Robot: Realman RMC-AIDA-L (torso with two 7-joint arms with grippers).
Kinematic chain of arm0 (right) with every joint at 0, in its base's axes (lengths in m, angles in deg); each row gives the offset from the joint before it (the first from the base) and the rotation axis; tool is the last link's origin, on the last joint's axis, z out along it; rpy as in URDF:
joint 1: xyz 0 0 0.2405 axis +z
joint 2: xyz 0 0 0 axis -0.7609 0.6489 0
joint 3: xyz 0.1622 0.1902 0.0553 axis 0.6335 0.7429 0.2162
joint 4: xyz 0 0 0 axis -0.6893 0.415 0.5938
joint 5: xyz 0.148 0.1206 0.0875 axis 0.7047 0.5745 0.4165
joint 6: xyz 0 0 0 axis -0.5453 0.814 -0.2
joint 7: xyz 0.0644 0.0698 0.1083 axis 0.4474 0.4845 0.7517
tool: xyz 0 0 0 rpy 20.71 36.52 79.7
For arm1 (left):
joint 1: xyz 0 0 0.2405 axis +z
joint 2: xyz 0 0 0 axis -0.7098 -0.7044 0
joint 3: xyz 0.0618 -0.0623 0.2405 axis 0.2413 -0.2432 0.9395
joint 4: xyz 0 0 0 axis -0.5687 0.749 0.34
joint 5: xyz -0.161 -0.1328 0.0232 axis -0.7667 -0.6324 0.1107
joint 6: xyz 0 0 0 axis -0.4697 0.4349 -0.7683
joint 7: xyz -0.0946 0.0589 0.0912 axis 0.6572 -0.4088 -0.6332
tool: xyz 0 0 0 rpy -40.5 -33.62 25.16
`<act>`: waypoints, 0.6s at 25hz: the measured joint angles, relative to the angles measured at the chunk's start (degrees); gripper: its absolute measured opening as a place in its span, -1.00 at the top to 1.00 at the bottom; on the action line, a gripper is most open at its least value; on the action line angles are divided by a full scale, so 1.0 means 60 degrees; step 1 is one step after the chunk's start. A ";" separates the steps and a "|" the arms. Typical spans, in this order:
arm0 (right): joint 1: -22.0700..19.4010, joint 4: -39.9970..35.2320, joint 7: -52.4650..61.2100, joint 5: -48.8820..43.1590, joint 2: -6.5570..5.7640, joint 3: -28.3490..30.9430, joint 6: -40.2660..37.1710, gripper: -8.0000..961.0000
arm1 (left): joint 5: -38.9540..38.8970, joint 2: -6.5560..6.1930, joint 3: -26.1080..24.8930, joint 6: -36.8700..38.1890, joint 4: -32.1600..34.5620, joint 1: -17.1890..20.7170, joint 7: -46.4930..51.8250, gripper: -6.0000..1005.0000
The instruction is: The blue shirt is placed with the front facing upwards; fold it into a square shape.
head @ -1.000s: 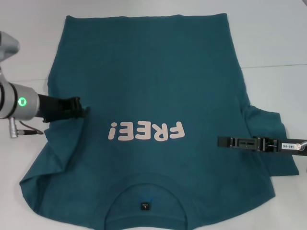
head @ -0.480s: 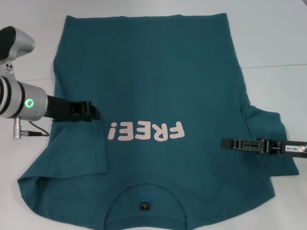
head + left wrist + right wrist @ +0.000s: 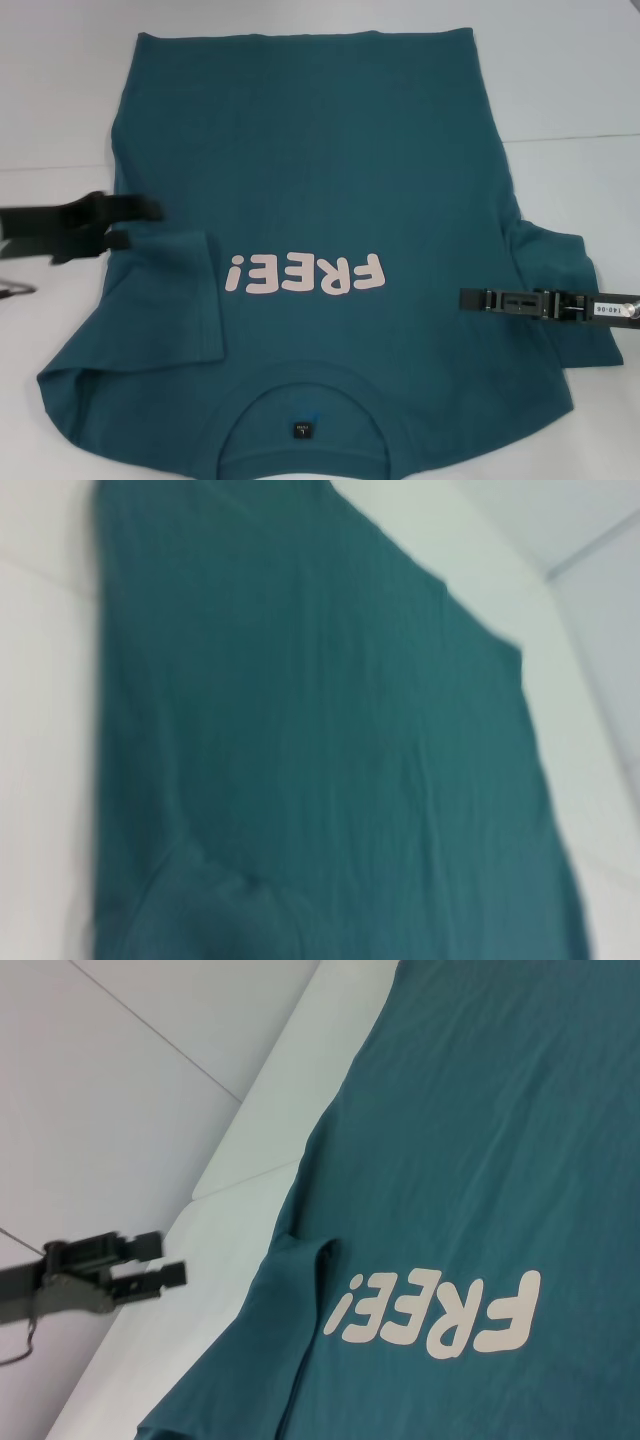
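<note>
My left gripper point(image 3: 135, 222), fingers spread and empty, hangs at the blue shirt point(image 3: 320, 180)'s left edge; its folded left sleeve point(image 3: 165, 300) lies just inboard.

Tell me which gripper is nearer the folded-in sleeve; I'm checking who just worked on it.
Left. The left gripper is open at the shirt's left edge, just beside the folded sleeve. The right gripper hovers across the shirt, past the lettering.
</note>
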 joint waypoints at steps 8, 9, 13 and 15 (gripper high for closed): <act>0.0043 -0.0083 -0.0132 0.0009 0.0028 0.0000 -0.0035 -0.90 | -0.0702 -0.0236 -0.2896 0.2740 -0.0974 0.1111 -0.2325 -0.48; 0.0054 -0.0084 -0.0141 0.0026 0.0028 0.0000 -0.0046 -0.91 | -0.0711 -0.0229 -0.3040 0.3128 -0.0964 0.1246 -0.2818 -0.57; 0.0081 -0.0087 -0.0144 0.0219 0.0054 0.0000 -0.0200 -0.90 | -0.0724 -0.0025 -0.3331 0.4902 -0.0830 0.1928 -0.6253 -0.79; 0.0108 -0.0087 -0.0135 0.0285 0.0056 0.0000 -0.0292 -0.90 | -0.0730 0.0194 -0.3296 0.5285 -0.0702 0.2287 -0.7821 -0.84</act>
